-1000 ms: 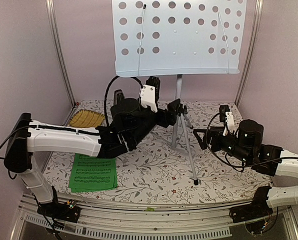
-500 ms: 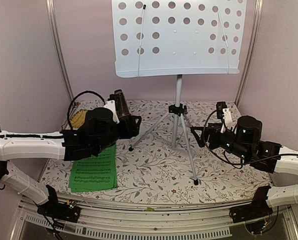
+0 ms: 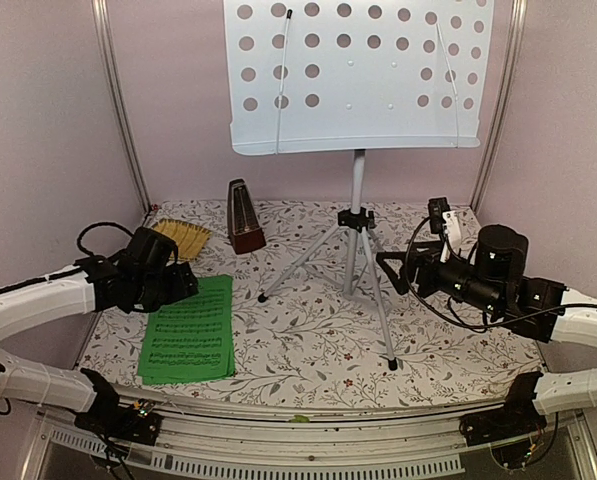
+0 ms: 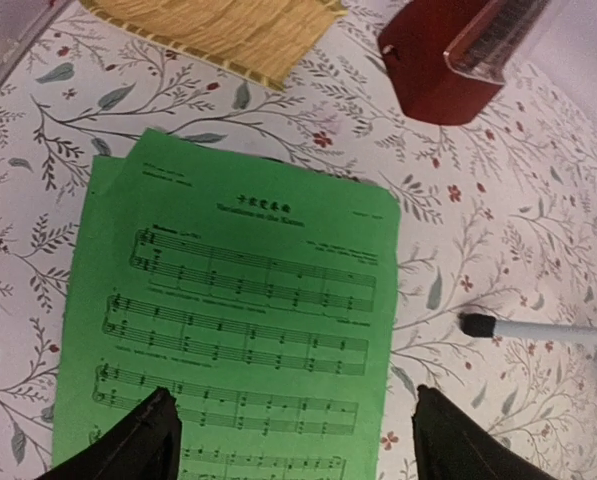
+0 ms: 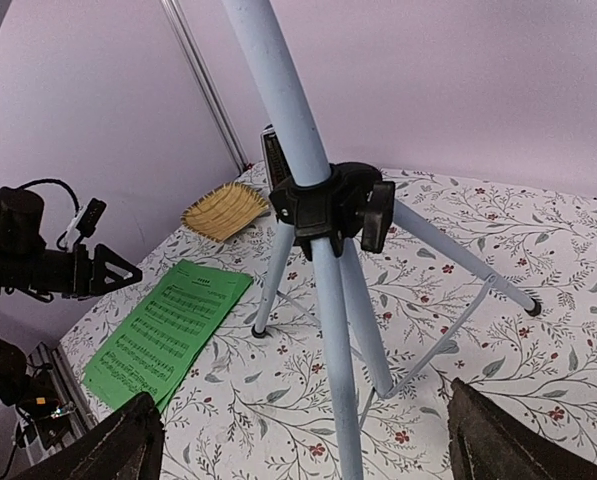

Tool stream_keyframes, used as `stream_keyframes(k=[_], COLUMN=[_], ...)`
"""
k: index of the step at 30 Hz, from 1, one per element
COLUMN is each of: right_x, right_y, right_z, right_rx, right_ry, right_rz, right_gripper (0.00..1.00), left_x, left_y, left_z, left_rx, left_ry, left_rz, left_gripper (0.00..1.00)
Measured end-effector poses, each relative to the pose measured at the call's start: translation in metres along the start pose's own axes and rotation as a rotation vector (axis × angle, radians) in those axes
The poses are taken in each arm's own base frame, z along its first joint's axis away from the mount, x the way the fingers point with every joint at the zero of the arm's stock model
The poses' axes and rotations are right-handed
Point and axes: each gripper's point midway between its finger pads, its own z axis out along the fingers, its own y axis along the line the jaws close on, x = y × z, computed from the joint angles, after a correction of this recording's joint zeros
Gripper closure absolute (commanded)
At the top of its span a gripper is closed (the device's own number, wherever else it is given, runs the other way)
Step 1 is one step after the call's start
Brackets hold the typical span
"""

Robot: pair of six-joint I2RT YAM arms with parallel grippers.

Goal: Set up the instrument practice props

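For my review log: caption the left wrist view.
Open left gripper above green sheet-music booklet; reddish-brown pyramid metronome and tan woven straw mat beyond.

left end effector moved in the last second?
Yes. The left end effector has pulled back leftward, away from the music stand's pole, and now sits by the green booklet's top edge.

Your table (image 3: 308, 340) has a white surface printed with leafy sprigs and small red flowers. Read it from above with the arm bases at 6 o'clock. The green sheet-music booklet (image 3: 188, 340) lies flat at about 8 o'clock, notes facing up. The tan straw mat (image 3: 181, 236) lies at 10 o'clock by the back left corner. The reddish-brown metronome (image 3: 244, 217) stands upright at 11, near the mat but apart from it. The music stand (image 3: 355, 215) stands near the middle, one foot reaching toward 8 o'clock, another toward 5.
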Motion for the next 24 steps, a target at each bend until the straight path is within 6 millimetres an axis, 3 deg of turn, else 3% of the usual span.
stream_keyframes(k=[5, 7, 11, 16, 24], right_x=[0.009, 0.010, 0.007, 0.004, 0.003], right_y=[0.005, 0.007, 0.012, 0.016, 0.020], right_z=[0.005, 0.005, 0.005, 0.005, 0.005], right_rx=[-0.033, -0.043, -0.067, -0.091, -0.112], right_ry=[0.034, 0.038, 0.029, 0.019, 0.012], right_rz=[0.005, 0.009, 0.019, 0.028, 0.025], right_gripper=[0.00, 0.00, 0.00, 0.00, 0.00], left_x=[-0.026, -0.032, -0.037, -0.041, -0.075], left_y=[0.054, 0.073, 0.105, 0.118, 0.108], left_z=[0.025, 0.041, 0.079, 0.111, 0.141], left_rx=[-0.125, -0.170, -0.233, -0.234, -0.204], left_ry=[0.017, 0.043, 0.121, 0.169, 0.139], left_rz=[-0.063, -0.062, -0.040, 0.005, 0.052], left_gripper=[0.23, 0.30, 0.35, 0.38, 0.38])
